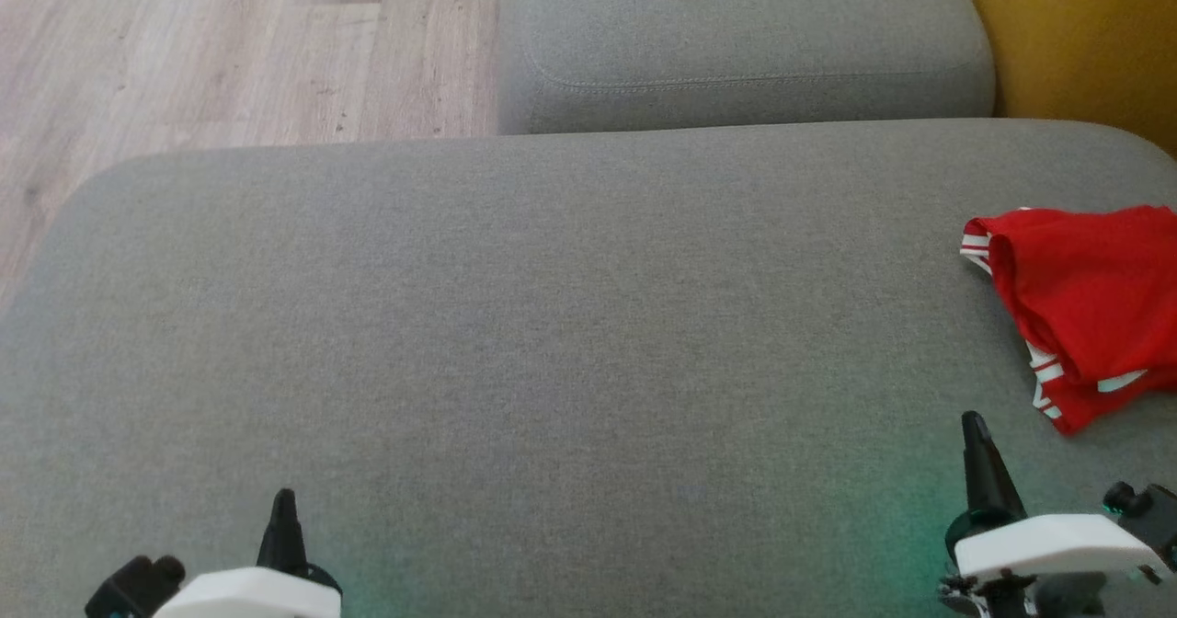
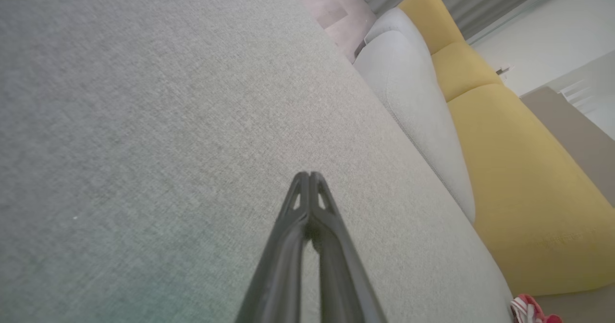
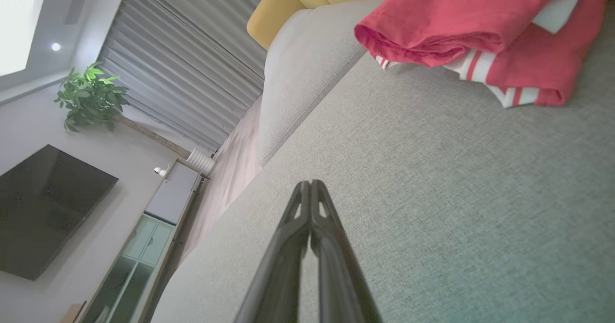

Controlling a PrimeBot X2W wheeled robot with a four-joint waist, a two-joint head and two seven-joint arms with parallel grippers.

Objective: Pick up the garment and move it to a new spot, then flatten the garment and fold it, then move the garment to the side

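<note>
Garment (image 1: 1085, 305): red, white-striped trim, folded at right edge of grey cushion (image 1: 552, 324). Right gripper (image 1: 977, 434): fingers pressed together, empty; garment just ahead, slightly rightward (judged the nearer arm). Left gripper (image 1: 282, 508): likewise closed, empty, well apart from garment.

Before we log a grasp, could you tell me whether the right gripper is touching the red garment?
Apart. In the head view, bare grey cushion separates the right gripper from the red garment.
</note>
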